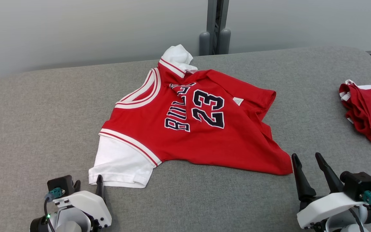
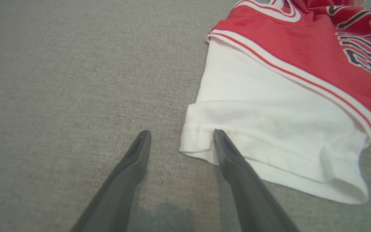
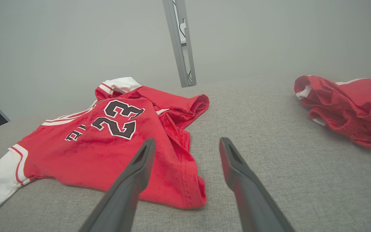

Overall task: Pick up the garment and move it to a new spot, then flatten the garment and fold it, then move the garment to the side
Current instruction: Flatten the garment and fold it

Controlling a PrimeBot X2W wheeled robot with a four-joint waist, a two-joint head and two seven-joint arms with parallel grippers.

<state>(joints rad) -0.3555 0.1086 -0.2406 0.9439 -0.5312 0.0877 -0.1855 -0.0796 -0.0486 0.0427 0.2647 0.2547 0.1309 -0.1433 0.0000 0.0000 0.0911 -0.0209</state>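
Jersey (image 1: 192,129), red with white sleeves, lies rumpled mid tabletop (image 1: 43,106), not yet lifted. Nearest: left gripper (image 2: 181,132) is spread wide, low at the cuff corner of the white sleeve (image 2: 269,138), one finger over the hem, the other over bare tabletop. Risk: closing here pinches only a thin cuff edge, or misses it, and the sleeve slips out on the lift. Right gripper (image 3: 187,140) is also spread and holds nothing, just beside the red bottom corner (image 1: 279,164). A grab there may take one layer only, so the body twists. Further back, the right half is folded over itself, and lifting could set that crease deeper. Far right, a second red garment (image 1: 369,112) sits well apart, but a drag that way could tangle both.
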